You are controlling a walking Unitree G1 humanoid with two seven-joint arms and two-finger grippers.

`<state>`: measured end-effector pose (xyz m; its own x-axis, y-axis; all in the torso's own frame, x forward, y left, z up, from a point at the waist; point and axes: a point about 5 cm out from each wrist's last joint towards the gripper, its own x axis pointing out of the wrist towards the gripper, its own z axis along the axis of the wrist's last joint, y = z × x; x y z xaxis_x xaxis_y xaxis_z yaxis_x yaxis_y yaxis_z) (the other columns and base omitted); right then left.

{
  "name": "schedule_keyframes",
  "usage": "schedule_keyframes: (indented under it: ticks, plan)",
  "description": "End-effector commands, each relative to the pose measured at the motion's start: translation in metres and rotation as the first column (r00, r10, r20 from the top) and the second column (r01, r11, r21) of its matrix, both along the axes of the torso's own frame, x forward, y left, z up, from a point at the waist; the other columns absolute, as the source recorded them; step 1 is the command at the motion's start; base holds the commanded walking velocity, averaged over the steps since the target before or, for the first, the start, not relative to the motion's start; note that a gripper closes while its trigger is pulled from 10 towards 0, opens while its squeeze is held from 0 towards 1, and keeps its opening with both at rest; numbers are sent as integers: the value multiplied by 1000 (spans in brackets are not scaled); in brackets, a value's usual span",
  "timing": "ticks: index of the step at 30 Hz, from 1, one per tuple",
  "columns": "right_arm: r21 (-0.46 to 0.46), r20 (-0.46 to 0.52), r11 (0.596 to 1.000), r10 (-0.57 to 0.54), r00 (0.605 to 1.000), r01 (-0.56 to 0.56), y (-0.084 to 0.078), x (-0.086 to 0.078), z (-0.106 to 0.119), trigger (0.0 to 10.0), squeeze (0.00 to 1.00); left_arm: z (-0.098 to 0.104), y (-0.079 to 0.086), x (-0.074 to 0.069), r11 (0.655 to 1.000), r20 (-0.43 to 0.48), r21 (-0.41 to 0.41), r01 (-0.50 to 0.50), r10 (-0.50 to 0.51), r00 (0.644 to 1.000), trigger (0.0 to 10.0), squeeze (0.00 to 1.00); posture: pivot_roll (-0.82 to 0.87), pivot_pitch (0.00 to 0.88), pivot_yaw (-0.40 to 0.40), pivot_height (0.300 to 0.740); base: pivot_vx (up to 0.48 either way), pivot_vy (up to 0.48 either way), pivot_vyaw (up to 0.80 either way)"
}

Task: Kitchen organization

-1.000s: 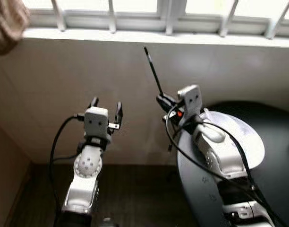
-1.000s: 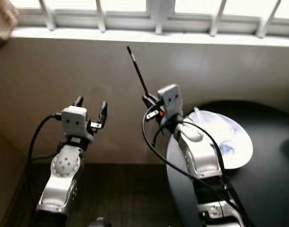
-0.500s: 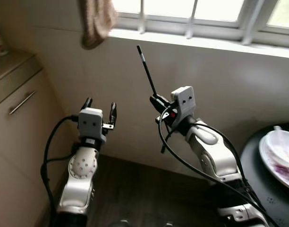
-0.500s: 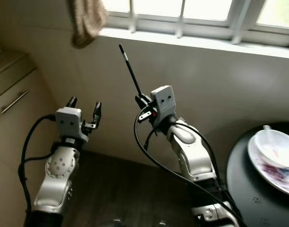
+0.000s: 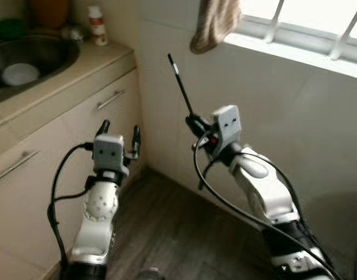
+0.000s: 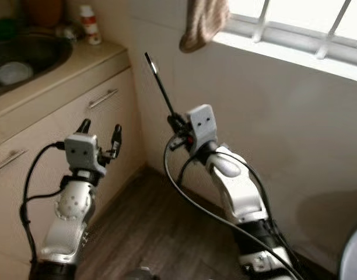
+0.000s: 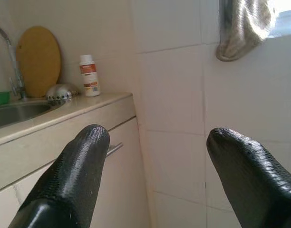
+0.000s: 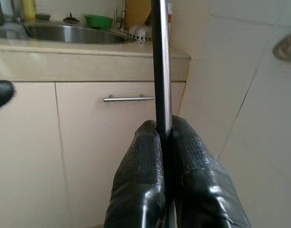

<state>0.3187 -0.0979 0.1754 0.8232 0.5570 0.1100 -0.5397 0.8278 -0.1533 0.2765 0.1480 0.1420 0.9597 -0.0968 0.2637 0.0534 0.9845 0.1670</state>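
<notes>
- Along your left runs the cabinet [image 5: 62, 134], its counter carrying a sink [image 5: 35, 55] with a white bowl [image 5: 18, 73] in it; that looks like where a utensil would go, so I judge you are mid-carry and not yet within reach.
- Ahead of you the tiled wall [image 5: 272, 111] meets the cabinet in a corner, with a barred window [image 5: 307, 29] above and bare wood floor [image 5: 167, 233] below.
- A cloth [image 5: 213, 23] hangs over the window ledge, well apart from both arms.
- Your left gripper [image 5: 118, 131] is raised in front of the cabinet with its fingers [image 7: 74, 175] spread wide and nothing between them, probably kept free to help at the counter.
- Your right gripper [image 5: 193, 123] is clenched on the stick [image 5: 179, 84], a thin black rod, near its lower part; the wrist view shows both pads [image 8: 145, 175] pressed against it.
- The stick stands nearly upright, tilted a little to your left, its tip up near the cloth; held this way it stays clear of the cabinet and wall while you move.
- A small bottle [image 5: 97, 26] stands at the back of the counter beside the sink, near the wall.
</notes>
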Motion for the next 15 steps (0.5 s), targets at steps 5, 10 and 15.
schedule_keyframes:
  ticks: [5,10,15]
  plan:
    - [-36,28,999,25,999,-24,9,-3,-3,0,0,5,5,-1,1000,28,7,-14,14,1000,10000,0,52,8,-56,740,0,0,800]
    - [-31,43,999,15,999,-13,9,-3,-2,0,0,6,5,-1,1000,34,7,-13,12,999,10000,0,52,10,-53,740,0,0,800]
    - [-30,71,1000,6,997,-3,9,-2,0,0,0,10,6,-1,1000,55,9,-17,17,998,10000,0,55,10,-53,740,0,0,800]
